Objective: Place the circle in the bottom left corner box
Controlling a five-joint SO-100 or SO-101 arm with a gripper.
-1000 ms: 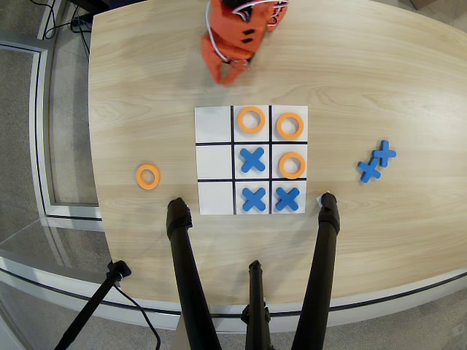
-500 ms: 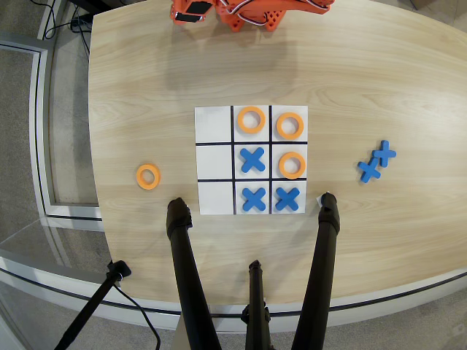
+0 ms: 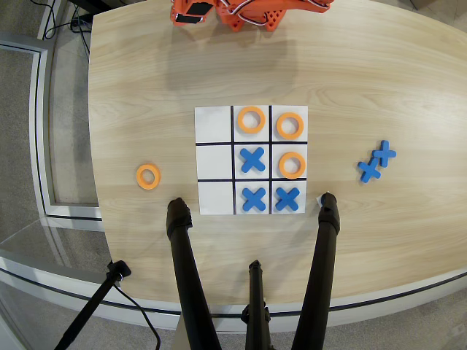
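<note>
My desk (image 3: 379, 80) is pale wood with a rounded edge, seen from above; at its centre lies the white board (image 3: 251, 160), ruled into nine cells; at nine o'clock from the board, well apart from it, a lone orange ring (image 3: 148, 176) lies flat on the bare wood; at three o'clock, near the far edge, two blue crosses (image 3: 376, 162) lie touching each other; at twelve o'clock my orange gripper hangs at the desk's rim; at six o'clock three black tripod legs (image 3: 191, 281) rise over the near edge, two of them ending beside the board's lower corners.
</note>
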